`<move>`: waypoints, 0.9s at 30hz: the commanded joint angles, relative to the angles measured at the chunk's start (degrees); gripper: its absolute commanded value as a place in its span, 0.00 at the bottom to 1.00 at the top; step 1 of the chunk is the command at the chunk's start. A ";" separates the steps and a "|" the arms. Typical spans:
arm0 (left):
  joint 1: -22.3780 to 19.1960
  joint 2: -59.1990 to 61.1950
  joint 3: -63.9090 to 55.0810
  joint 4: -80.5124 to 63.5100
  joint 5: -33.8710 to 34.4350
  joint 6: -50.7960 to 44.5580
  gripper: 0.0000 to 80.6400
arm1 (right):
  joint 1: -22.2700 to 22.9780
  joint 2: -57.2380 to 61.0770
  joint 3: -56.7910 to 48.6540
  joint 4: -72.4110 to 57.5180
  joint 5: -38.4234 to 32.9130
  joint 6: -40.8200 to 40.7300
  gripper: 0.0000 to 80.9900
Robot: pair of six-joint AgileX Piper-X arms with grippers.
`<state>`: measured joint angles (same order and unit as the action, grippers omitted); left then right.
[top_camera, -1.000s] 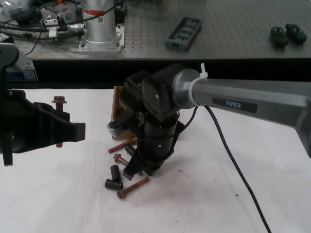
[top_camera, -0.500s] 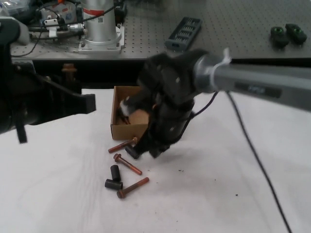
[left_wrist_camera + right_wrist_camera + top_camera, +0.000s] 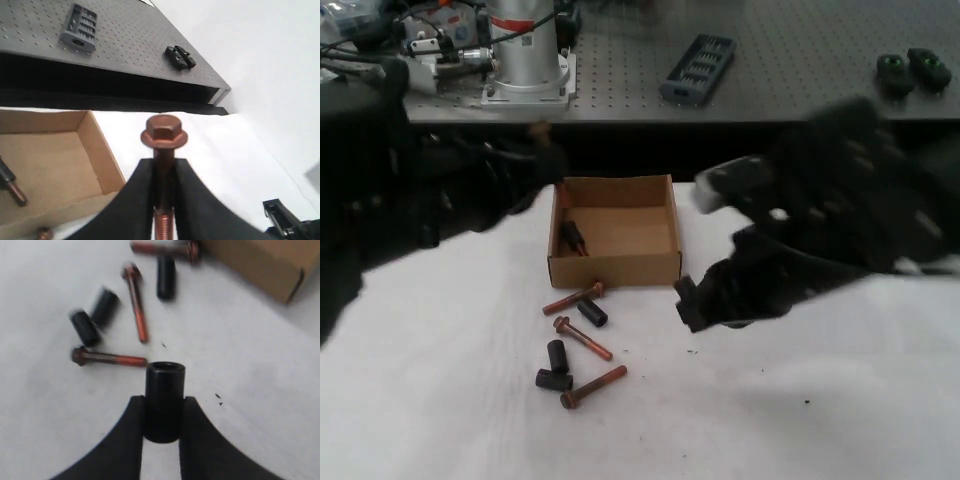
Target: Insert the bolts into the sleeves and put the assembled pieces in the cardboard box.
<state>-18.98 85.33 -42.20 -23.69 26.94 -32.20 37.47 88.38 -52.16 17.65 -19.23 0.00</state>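
Three loose bolts [image 3: 584,338], three loose sleeves [image 3: 592,313], one piece [image 3: 572,237] in box [image 3: 615,270]

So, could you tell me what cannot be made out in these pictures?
High view: both arms are blurred, so their grips are unreadable.
Left wrist view: the bolt's shank end is cut off by the bottom edge; the piece in the cardboard box is cut off by the edge.
Right wrist view: two loose sleeves are blurred.
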 commanded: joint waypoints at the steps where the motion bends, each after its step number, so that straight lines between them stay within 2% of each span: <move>1: -0.19 2.94 -0.30 -6.93 3.70 -5.14 0.01 | -0.69 -5.60 8.31 -16.60 -4.43 4.81 0.01; 4: -0.17 7.72 -0.30 -17.93 6.73 -13.92 0.01 | -1.00 -7.74 15.79 -28.28 -8.54 12.30 0.01; 8: -0.89 9.71 -0.44 -27.71 9.32 -17.57 0.01 | -1.00 -7.73 21.41 -38.93 -10.76 15.83 0.01; 15: -2.66 9.62 -0.43 -26.95 15.74 -17.69 0.01 | -1.00 -6.87 22.02 -42.58 -14.36 15.63 0.01; 27: -4.34 9.62 -0.43 -25.50 21.56 -14.99 0.01 | -1.51 -6.35 22.02 -43.73 -16.12 15.44 0.01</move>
<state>-23.08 95.29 -42.13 -48.57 47.94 -47.98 36.54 81.92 -30.00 -24.05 -34.49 14.57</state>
